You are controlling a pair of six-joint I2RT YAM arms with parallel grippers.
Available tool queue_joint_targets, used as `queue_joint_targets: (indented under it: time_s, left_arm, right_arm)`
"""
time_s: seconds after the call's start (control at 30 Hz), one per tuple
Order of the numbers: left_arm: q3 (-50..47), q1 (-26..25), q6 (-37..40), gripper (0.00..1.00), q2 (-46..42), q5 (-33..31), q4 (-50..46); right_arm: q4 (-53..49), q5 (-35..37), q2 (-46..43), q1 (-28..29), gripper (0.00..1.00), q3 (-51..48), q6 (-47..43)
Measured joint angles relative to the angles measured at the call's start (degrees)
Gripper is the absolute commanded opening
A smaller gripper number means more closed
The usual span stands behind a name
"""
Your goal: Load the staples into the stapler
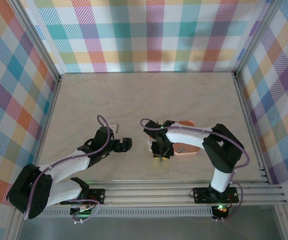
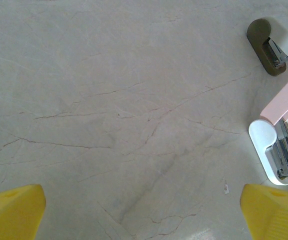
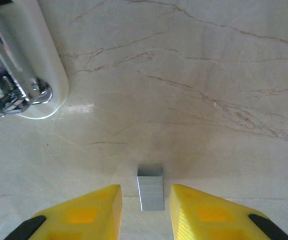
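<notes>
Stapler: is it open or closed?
Open. The stapler has its pink top swung away from its white base, so the metal track inside is showing.

A salmon-orange rectangular tray [image 1: 190, 150] lies on the pale beige marble-patterned desk [image 1: 149, 95]. Behind the tray and well off to either side of it stand pastel plaid-patterned walls [image 1: 149, 35]. Nearer than the tray, ribbed aluminium rails [image 1: 149, 192] run along the desk's edge.

Bright even light, soft shadows, faint glare on the pale table [image 3: 209, 60]
</notes>
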Motion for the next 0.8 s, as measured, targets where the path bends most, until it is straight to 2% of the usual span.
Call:
queue_joint_targets:
  time_s: [0.8]
  left_arm:
    - [0.3, 0.0, 0.0, 1.00, 0.7, 0.0, 0.0]
  right_arm:
    - [1.3, -1.1, 1.6, -0.7, 0.27, -0.5, 0.0]
